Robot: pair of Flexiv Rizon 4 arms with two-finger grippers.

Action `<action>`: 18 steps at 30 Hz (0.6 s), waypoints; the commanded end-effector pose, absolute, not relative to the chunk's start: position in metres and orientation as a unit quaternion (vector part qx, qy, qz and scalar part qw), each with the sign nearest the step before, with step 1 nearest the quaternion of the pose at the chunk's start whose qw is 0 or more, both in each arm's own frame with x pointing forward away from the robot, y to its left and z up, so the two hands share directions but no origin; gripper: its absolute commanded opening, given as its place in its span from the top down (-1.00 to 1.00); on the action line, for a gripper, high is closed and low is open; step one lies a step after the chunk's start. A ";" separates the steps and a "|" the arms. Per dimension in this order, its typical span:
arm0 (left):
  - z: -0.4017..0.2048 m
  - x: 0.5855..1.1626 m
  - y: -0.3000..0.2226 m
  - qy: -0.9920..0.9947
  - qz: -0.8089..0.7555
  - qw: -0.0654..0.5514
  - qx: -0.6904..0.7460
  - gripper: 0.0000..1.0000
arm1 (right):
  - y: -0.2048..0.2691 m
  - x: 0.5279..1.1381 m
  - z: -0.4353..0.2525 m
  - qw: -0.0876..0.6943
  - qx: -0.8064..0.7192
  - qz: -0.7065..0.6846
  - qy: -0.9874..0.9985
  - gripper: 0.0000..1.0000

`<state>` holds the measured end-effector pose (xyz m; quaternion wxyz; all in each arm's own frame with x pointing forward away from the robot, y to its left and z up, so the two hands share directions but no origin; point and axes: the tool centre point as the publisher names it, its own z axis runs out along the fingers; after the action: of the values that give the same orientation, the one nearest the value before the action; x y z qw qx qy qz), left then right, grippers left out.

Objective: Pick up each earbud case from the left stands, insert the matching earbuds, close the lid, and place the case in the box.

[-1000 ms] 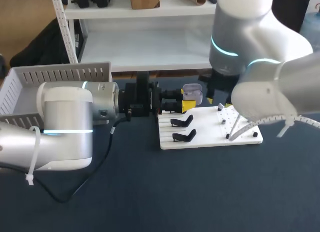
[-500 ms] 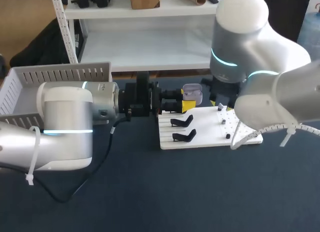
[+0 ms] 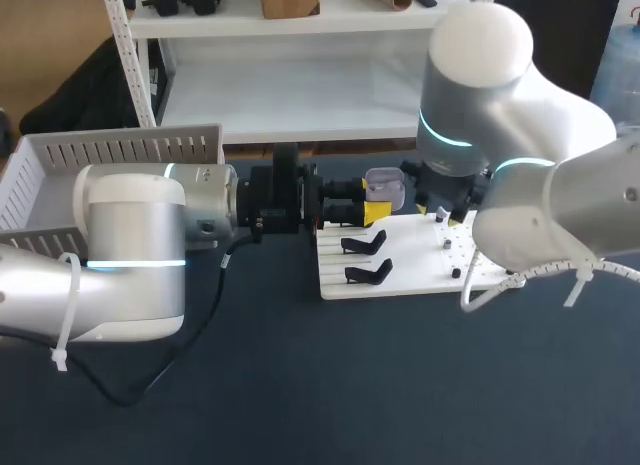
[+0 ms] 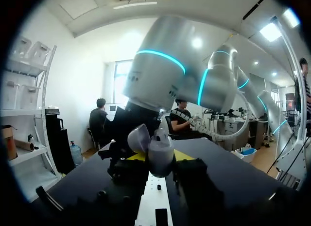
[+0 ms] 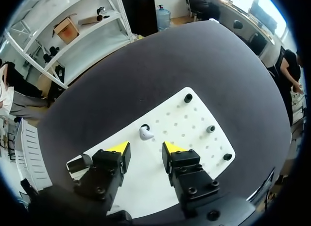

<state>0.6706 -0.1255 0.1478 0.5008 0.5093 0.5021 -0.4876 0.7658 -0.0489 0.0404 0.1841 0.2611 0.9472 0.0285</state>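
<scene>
Grey case (image 3: 385, 184) pinched in L gripper (image 3: 377, 208); R gripper (image 5: 146, 149) spread.

table (image 3: 400, 385): dark blue top | white perforated board (image 3: 420, 257): flat, rear centre | white slatted box (image 3: 120, 145): rear left | black cable (image 3: 195, 343): trailing left of board

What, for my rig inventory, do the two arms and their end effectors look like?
The left arm and right arm have rounded silver-grey housings, white caps and glowing cyan rings. A black cable hangs from the left; a white hose loops along the right. The left end effector and right end effector are blocky black with yellow tips.
</scene>
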 end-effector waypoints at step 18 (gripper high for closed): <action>0.147 0.671 -0.126 0.501 -0.487 0.502 0.508 1.00 | -0.049 0.781 0.030 0.175 0.255 0.033 0.950 0.22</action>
<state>0.6706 -0.1255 0.1478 0.5008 0.5093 0.5021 -0.4876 0.7772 -0.0505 0.0325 0.1773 0.2545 0.9501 0.0343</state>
